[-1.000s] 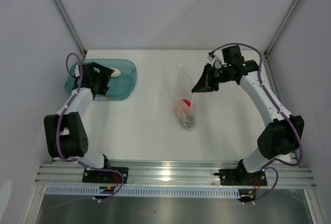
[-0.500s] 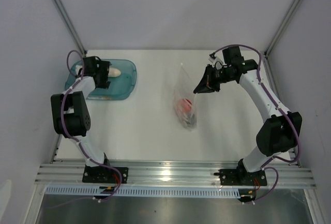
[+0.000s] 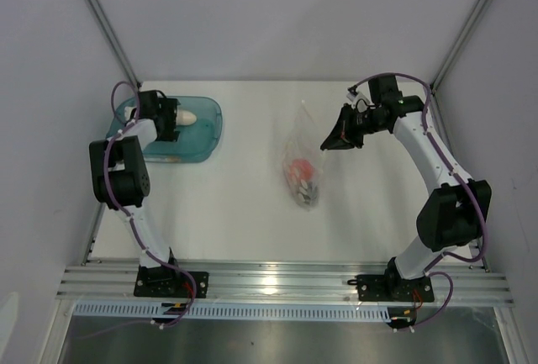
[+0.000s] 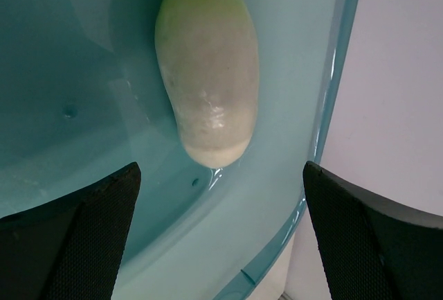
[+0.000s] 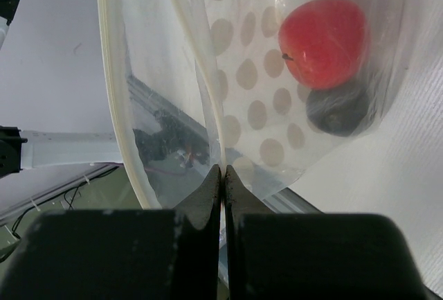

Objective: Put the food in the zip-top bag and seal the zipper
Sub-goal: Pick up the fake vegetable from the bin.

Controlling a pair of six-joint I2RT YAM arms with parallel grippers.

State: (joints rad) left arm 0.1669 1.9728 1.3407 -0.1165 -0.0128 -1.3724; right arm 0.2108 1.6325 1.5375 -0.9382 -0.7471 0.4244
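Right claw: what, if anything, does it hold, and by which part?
The right claw holds the zip-top bag, pinched by one wall at its open mouth.

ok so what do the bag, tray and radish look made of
Bag: thin clear plastic film, glossy, crinkled.
Tray: translucent teal hard plastic, shiny reflections.
Radish: probably moulded plastic or rubber, smooth, white, slight sheen.

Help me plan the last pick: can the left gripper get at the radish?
Probably yes. The left gripper hangs open over the tray, and the radish lies bare just ahead of it, nothing covering it; only the tray's wall runs close beside it.
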